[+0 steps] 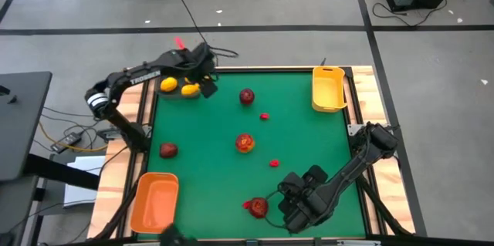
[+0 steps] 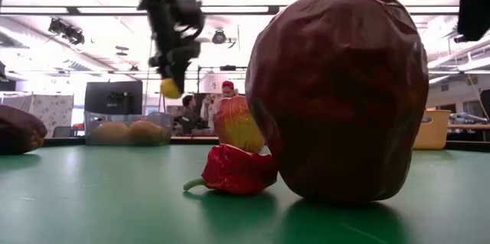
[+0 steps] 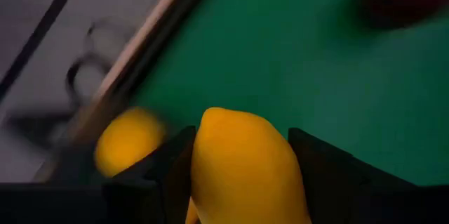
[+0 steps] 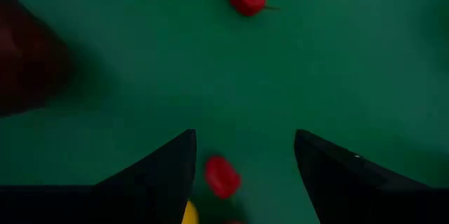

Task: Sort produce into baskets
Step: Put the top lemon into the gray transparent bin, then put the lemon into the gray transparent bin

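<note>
The left end effector (image 3: 238,182) pinches a yellow lemon (image 3: 245,168) between its fingers, above the tabletop's (image 1: 301,146) far-left corner. Beneath it sits the grey tray (image 1: 179,92) with more lemons (image 1: 168,85) inside.

The right end effector (image 4: 242,175) hovers spread and empty near the front edge, over a small red pepper (image 4: 222,176), just beside a dark red apple (image 1: 258,207).

Farther out, on the green: another apple (image 1: 246,96), a red-yellow apple (image 1: 245,143), a dark one (image 1: 168,150) at left, and more peppers (image 1: 264,116). The yellow tray (image 1: 328,89) stands far right, the orange tray (image 1: 154,201) near left.
</note>
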You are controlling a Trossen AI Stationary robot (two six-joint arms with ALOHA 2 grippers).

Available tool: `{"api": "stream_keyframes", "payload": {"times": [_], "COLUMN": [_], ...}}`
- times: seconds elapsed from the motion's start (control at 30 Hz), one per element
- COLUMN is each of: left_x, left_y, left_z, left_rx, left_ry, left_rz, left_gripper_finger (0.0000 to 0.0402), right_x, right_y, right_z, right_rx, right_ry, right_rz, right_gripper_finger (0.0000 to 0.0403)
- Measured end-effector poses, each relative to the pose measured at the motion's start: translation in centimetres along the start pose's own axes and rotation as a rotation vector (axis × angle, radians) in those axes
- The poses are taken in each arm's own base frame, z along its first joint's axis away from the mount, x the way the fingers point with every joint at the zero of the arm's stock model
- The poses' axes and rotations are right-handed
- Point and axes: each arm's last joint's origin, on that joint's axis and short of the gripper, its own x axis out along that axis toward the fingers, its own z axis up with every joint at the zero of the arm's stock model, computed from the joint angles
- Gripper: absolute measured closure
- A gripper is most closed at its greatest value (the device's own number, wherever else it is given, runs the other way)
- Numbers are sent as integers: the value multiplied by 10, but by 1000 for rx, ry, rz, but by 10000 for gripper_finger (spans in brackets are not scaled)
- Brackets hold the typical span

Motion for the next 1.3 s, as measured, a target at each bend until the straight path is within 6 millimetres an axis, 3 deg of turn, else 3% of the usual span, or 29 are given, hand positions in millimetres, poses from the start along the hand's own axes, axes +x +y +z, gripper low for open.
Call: {"api": "stream_keyframes", "payload": {"times": [0.1, 0.23, 0.47, 0.67, 0.83, 0.93, 1.1, 1.3], "left_x": [14, 27, 34, 34, 34, 33, 18, -21], "left_y": [29, 53, 79, 87, 85, 82, 67, 36], "left_z": [-14, -28, -41, -43, -46, -46, -38, -23], "left_rx": [-168, -272, -383, -423, -400, -395, -373, -272], "left_ry": [43, 87, 118, 119, 149, 158, 55, -141], "left_rz": [60, 93, 225, 244, 222, 218, 178, -22], "left_gripper_finger": [185, 184, 169, 106, 41, 26, 44, 89], "right_x": [3, 8, 14, 11, 7, 5, 0, -26], "right_y": [-3, -6, -9, -12, -9, -7, -1, 7], "right_z": [9, 22, 39, 36, 24, 16, 4, -3], "right_rx": [-35, -76, -87, -76, -32, -36, -13, -26], "right_ry": [17, 28, 68, 70, 74, 94, 148, 221], "right_rz": [-31, -45, -54, -73, -56, -38, 16, 140], "right_gripper_finger": [151, 151, 151, 151, 151, 151, 151, 151]}}
